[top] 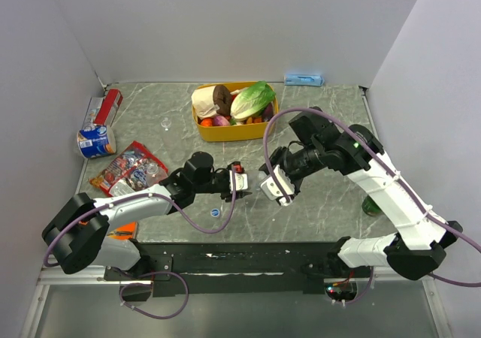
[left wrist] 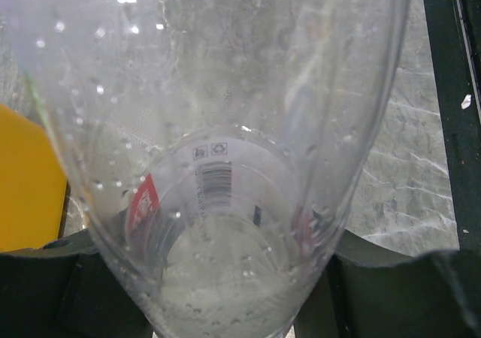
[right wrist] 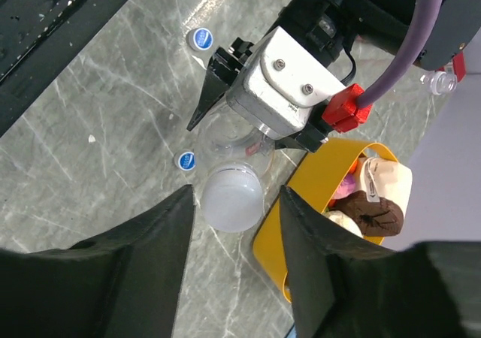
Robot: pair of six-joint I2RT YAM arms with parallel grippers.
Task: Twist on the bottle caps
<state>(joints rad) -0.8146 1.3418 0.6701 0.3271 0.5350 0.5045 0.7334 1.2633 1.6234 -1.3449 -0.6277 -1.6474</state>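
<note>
Right gripper (right wrist: 237,203) fingers are standing partly open, gripping nothing, thin gaps showing either side. Closing off-centre is risking a cocked, cross-threaded cap, or a bottle twisting loose. Between those fingers the whitish cap (right wrist: 231,197) is apparently sitting on the neck of the clear bottle (right wrist: 219,137), which the left gripper (left wrist: 233,308) is clamping. Beyond, a blue cap (right wrist: 186,160) is lying on the table (right wrist: 90,165).

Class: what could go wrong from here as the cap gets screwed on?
The right tool straddles the whitish cap without gripping it; closing off-centre could tilt it and cross-thread. The left tool holds the clear bottle roughly upright, so twisting may spin it. A loose blue cap nearby could get knocked.
</note>
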